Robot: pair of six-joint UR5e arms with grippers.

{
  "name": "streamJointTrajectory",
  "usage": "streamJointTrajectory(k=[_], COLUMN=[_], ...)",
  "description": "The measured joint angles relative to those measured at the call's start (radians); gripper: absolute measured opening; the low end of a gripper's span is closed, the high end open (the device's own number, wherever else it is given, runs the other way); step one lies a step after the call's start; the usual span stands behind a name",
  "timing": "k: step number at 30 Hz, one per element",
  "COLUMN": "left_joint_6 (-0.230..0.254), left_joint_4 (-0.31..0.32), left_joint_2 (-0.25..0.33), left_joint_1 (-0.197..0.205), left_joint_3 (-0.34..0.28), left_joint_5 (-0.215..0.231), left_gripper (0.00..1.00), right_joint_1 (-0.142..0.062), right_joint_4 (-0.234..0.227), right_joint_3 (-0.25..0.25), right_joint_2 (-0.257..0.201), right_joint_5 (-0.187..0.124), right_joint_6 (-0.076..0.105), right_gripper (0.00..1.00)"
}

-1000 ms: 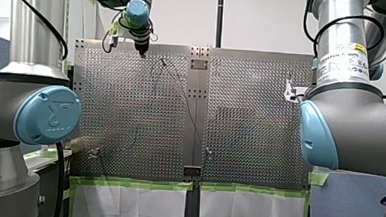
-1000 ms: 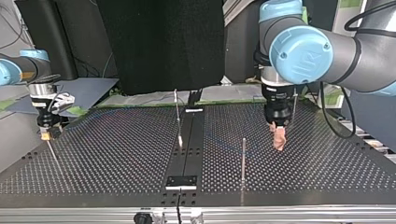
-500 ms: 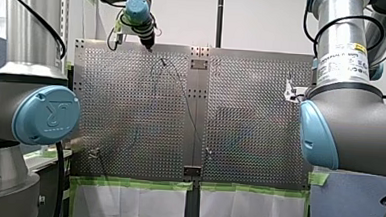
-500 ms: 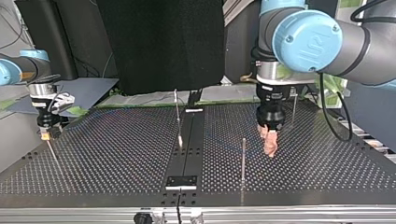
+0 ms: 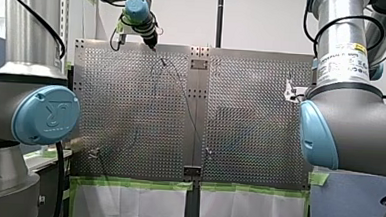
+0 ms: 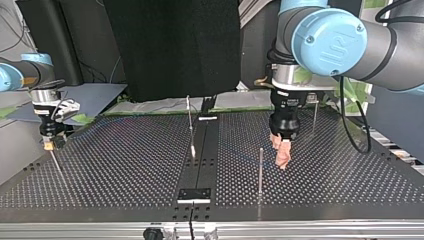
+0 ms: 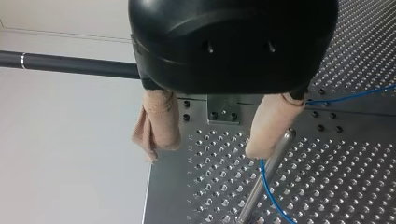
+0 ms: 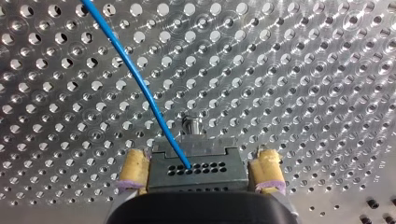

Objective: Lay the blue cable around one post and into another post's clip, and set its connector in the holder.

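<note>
The thin blue cable [image 8: 135, 77] crosses the perforated plate and ends in a grey connector [image 8: 205, 161]. That connector sits between the yellow pads of my right gripper [image 8: 198, 175], which is closed on it. At the top view's left this gripper [image 6: 48, 145] hangs low over the plate's edge. My left gripper [image 7: 210, 140] is open with nothing between its beige pads. One pad stands right beside a slim metal post [image 7: 268, 172], and the cable [image 7: 268, 186] curves past that post's foot. In the top view my left gripper [image 6: 281, 155] hovers just beside the post [image 6: 260, 172].
A second post [image 6: 190, 125] rises near the dark centre strip [image 6: 200, 165], and a third [image 6: 315, 117] stands behind my left gripper. A small metal bracket [image 7: 223, 109] is bolted ahead of the left fingers. The plate's far edge [image 5: 134, 45] lies under my left gripper.
My left gripper has moved toward the top view's left, closer to the near post, and rightward along the plate's far edge in the front view. The right arm has not moved.
</note>
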Motion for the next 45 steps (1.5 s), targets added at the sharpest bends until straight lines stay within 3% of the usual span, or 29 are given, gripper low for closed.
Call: streamJointTrajectory(k=[23,33,39,45], left_joint_6=[-0.004,-0.045,-0.099,-0.118], left_joint_4=[0.002,0.083,0.143,0.196], left_joint_2=[0.000,0.000,-0.001,-0.025], left_joint_1=[-0.006,-0.032,-0.048,-0.052], left_joint_3=[-0.015,-0.109,-0.169,-0.223], left_joint_5=[-0.001,0.071,0.081,0.081], left_gripper=[1.00,1.00,1.00,1.00], right_joint_1=[0.000,0.001,0.002,0.002], right_joint_4=[0.000,0.000,0.000,0.001], right_joint_3=[0.000,0.000,0.000,0.000], right_joint_2=[-0.001,-0.001,-0.001,-0.001], right_joint_5=[-0.001,0.000,0.000,0.001], right_joint_6=[0.001,0.000,0.000,0.000], right_gripper=[1.00,1.00,1.00,1.00])
